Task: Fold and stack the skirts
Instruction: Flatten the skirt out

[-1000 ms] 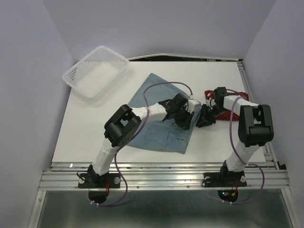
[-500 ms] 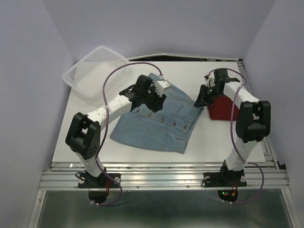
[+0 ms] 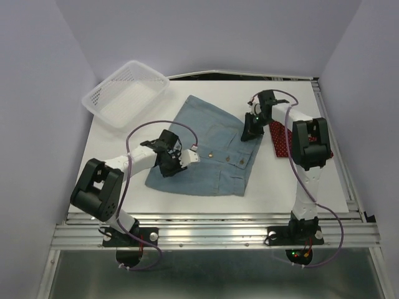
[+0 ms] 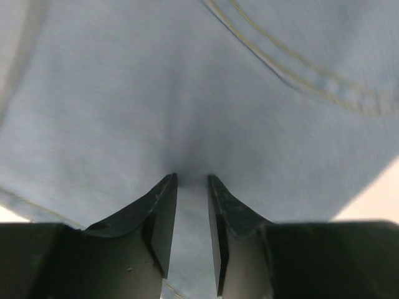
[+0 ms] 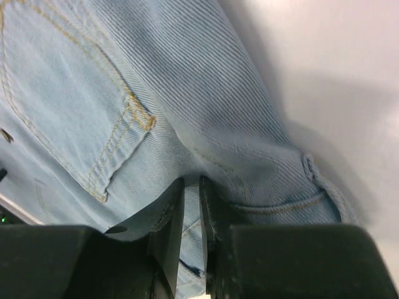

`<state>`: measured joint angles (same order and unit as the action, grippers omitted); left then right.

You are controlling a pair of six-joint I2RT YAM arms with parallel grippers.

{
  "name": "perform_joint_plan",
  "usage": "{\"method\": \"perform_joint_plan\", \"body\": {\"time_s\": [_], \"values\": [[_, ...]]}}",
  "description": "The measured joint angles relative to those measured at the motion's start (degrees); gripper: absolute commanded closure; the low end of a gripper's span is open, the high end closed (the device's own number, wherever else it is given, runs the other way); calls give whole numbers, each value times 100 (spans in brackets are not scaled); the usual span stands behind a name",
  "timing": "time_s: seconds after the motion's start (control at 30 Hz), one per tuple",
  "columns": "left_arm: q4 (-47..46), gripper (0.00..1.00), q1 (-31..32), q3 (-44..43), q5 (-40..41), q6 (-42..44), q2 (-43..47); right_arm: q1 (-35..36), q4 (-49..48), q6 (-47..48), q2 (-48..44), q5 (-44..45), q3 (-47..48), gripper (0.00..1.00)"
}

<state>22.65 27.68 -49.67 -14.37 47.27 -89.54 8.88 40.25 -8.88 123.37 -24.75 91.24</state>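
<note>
The light blue denim skirt (image 3: 209,134) lies spread flat in the middle of the table, its row of metal buttons near the front right. My left gripper (image 3: 167,163) is at its left front edge, with the fingers slightly apart over the denim (image 4: 187,93) in the left wrist view (image 4: 191,177). My right gripper (image 3: 249,132) is at the skirt's right edge, shut on a fold of denim (image 5: 187,93) near a pocket seam (image 5: 191,179). The dark red dotted skirt (image 3: 278,138) lies to the right, partly hidden by the right arm.
A white plastic mesh basket (image 3: 124,93) stands at the back left corner, hanging over the table's edge. Walls enclose the table on the left, back and right. A metal rail runs along the near edge.
My left gripper moved from the skirt's upper middle to its left front edge. My right gripper moved from beside the red skirt to the denim's right edge. The denim now lies flatter.
</note>
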Motion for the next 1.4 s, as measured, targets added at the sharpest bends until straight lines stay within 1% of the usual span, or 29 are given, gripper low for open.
{"method": "perform_joint_plan", "body": {"time_s": [0.13,0.23,0.27,0.3,0.33,0.37,0.43,0.53,0.57,0.6,0.67,0.7,0.73,0.83,0.87,0.9,0.93,1.03,1.1,1.23,1.3,1.4], "values": [[101,64,238,415,24,407,361,140,-11,76,417,94,723,75],[116,64,730,562,92,428,529,372,-76,186,824,232,1447,69],[151,64,1021,568,68,396,540,452,-79,212,909,262,1609,67],[184,64,1167,557,24,372,540,531,-74,264,1008,302,1803,65],[216,63,1294,544,-39,330,527,643,-90,304,1078,341,1954,61],[264,63,1419,516,-118,273,507,743,-98,369,1115,404,2057,52],[428,62,1685,380,-385,120,404,872,-116,479,1113,498,2107,46],[623,60,1996,131,-723,-138,258,960,-87,726,1110,601,2157,40],[673,58,2083,7,-855,-267,236,964,-33,907,1086,634,2159,35],[704,56,2133,-92,-911,-332,236,962,15,975,1049,640,2157,32],[723,54,2146,-295,-977,-514,269,925,42,1427,737,682,1873,30],[723,53,2116,-369,-970,-590,319,914,59,1556,564,680,1703,31],[728,53,2041,-411,-968,-673,409,903,35,1834,164,673,1305,34],[833,53,1847,-417,-933,-776,704,855,107,2476,-868,621,459,40],[901,53,1775,-415,-866,-789,826,841,136,2780,-1290,570,179,44],[935,53,1738,-413,-809,-791,894,839,133,2990,-1515,540,11,46],[949,53,1690,-369,-745,-791,1003,837,133,3237,-1954,481,-308,47],[905,54,1462,-63,-632,-782,1180,852,136,3764,-2645,407,-964,51],[903,57,1121,59,-584,-763,1029,881,195,3980,-2745,374,-1294,51],[769,59,367,-11,-463,-717,212,962,146,4181,-2439,315,-1976,52],[804,60,114,-219,-483,-717,-166,999,120,4218,-2378,330,-2319,53],[723,61,-37,-557,-420,-723,-516,1036,92,4238,-2341,348,-2721,53]]}}
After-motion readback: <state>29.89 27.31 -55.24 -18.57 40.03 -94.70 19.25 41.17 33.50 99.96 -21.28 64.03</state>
